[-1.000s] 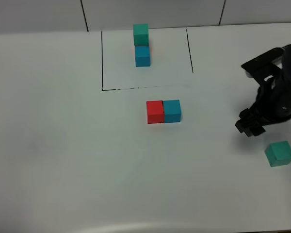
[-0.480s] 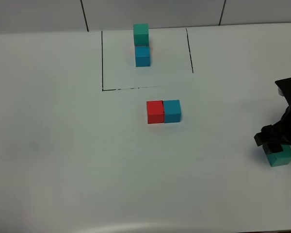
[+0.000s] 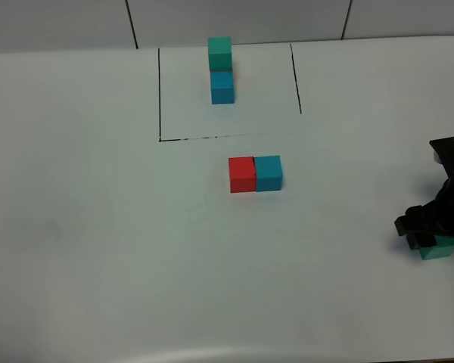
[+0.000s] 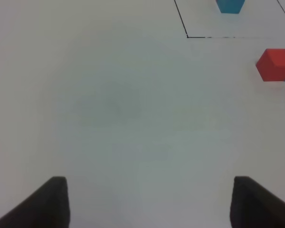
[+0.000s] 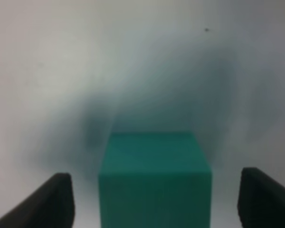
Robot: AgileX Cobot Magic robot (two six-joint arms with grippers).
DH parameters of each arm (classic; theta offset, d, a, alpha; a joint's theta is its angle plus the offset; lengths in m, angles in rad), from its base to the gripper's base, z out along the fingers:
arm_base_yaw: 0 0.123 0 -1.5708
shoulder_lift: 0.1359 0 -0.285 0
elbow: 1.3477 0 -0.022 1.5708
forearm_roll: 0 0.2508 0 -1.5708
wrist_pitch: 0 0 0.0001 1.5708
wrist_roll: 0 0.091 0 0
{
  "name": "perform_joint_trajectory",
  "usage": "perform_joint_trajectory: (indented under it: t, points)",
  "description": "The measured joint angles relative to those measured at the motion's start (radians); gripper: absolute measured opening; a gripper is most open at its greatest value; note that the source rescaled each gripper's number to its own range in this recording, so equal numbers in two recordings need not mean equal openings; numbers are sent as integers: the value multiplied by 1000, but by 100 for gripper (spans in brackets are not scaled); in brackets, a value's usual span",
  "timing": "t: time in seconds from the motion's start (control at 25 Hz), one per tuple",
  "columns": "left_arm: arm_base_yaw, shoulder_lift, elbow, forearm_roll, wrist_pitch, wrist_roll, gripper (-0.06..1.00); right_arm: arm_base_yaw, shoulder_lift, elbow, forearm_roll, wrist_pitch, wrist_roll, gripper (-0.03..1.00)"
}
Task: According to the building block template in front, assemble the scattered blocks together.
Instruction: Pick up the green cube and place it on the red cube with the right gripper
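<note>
The building block template (image 3: 221, 72), a teal-green cube joined to a blue one, stands inside the thin black lines at the back. In the middle of the table a red cube (image 3: 242, 175) and a blue cube (image 3: 268, 173) sit touching side by side. The teal-green cube (image 3: 441, 249) lies at the far right, mostly covered by my right gripper (image 3: 427, 233). The right wrist view shows that cube (image 5: 155, 180) between the open fingers (image 5: 47, 204), with a gap on each side. My left gripper (image 4: 149, 204) is open over bare table; the red cube (image 4: 273, 64) lies ahead of it.
Black drawn lines (image 3: 160, 94) border the template area on three sides. The white table's front edge runs along the bottom of the exterior view. The left arm is outside the exterior view.
My right gripper has moved right and toward the front, then come down around the teal-green cube. The cubes and the left gripper have not moved.
</note>
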Motion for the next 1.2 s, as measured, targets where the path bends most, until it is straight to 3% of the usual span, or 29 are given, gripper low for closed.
perform_joint_trajectory:
  t: [0.08,0.2,0.32,0.48,0.72,0.88,1.2]
  points:
    - [0,0,0,0,0,0,51,0,3,0,0,-6,-5,40]
    - [0,0,0,0,0,0,51,0,2,0,0,-13,-35,1]
    - [0,0,0,0,0,0,51,13,-6,-3,-1,-6,-89,2]
    - [0,0,0,0,0,0,51,96,-34,-88,-11,88,-230,2]
    - [0,0,0,0,0,0,51,343,-10,-382,-73,320,-523,2]
    - [0,0,0,0,0,0,51,460,92,-619,-77,458,-707,2]
    - [0,0,0,0,0,0,51,571,339,-942,-49,538,-882,2]
